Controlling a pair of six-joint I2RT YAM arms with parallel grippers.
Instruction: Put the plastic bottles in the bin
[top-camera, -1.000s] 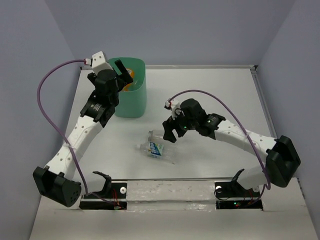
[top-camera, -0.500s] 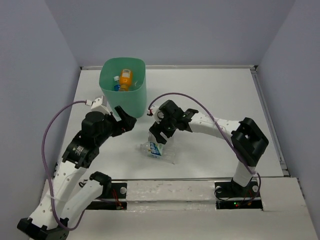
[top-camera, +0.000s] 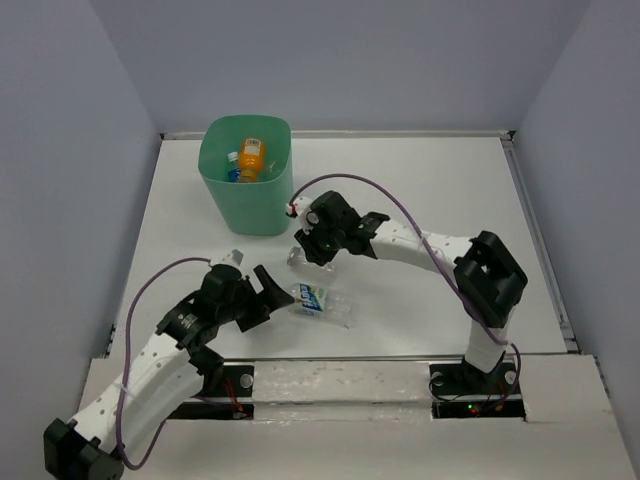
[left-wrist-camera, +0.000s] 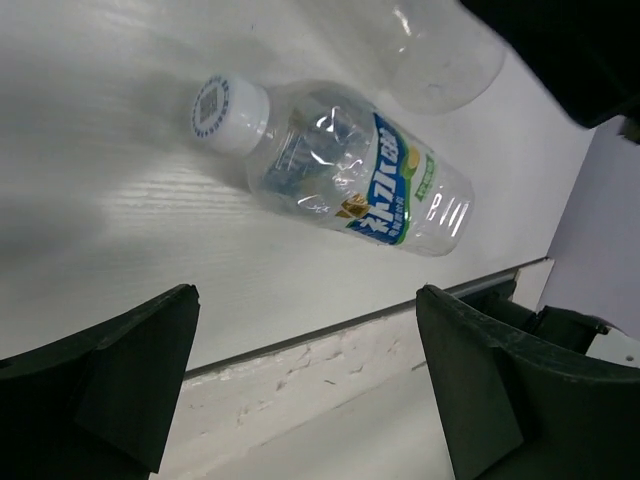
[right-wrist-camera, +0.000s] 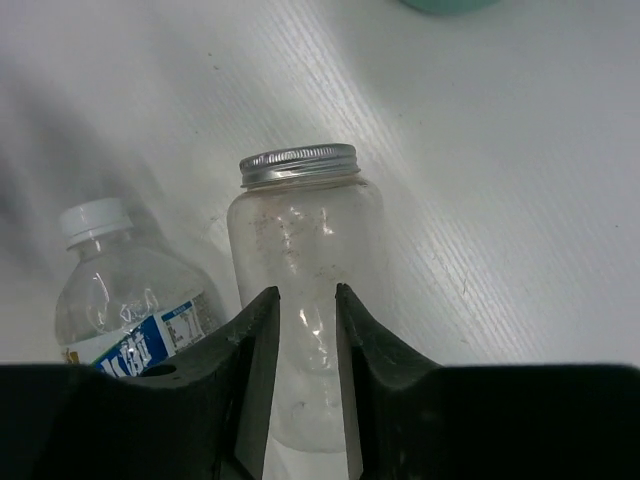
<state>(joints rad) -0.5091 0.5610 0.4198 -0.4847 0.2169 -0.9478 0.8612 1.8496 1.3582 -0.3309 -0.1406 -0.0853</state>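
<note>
A clear unlabelled bottle (right-wrist-camera: 300, 225) with a silver cap lies on the white table, and my right gripper (right-wrist-camera: 307, 290) is mostly shut above its body. From above, that gripper (top-camera: 312, 248) sits just right of the bin, with the clear bottle (top-camera: 297, 260) under it. A clear bottle with a blue label and white cap (left-wrist-camera: 350, 180) lies beside it (top-camera: 318, 300). My left gripper (left-wrist-camera: 305, 300) is open and empty, low over the table just left of the labelled bottle (top-camera: 262, 290). The mint-green bin (top-camera: 245, 195) holds an orange bottle (top-camera: 251, 157).
The table's near edge and the arm mounting rail (top-camera: 340, 380) run on the near side of the left gripper. Grey walls close in the table at the left, back and right. The right arm's cable (top-camera: 400, 200) arcs over the table's middle.
My left arm swung from the bin down to the near side, beside the labelled bottle. The right gripper moved left over the clear bottle and mostly closed above it.
</note>
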